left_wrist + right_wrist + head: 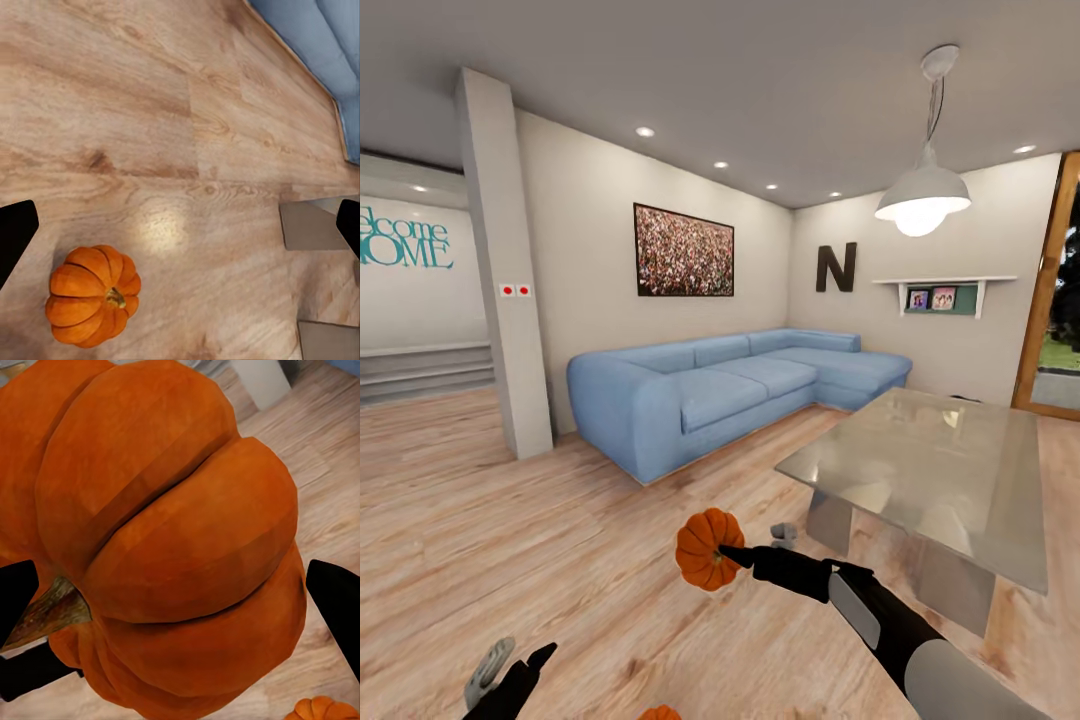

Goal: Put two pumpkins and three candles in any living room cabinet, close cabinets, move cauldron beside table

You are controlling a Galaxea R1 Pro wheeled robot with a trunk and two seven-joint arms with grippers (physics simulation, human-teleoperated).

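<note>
**One pumpkin in the air, one on the floor**

Right now a pumpkin is held clear of the wooden floor by the right gripper, its fingers closed against the ribbed sides. The second pumpkin is seen on the boards beneath the left gripper, which is spread wide and carries nothing. The glass coffee table is just beside the raised arm. A slip could be caused by the rounded skin, or a knock against the table edge on turning.
</note>
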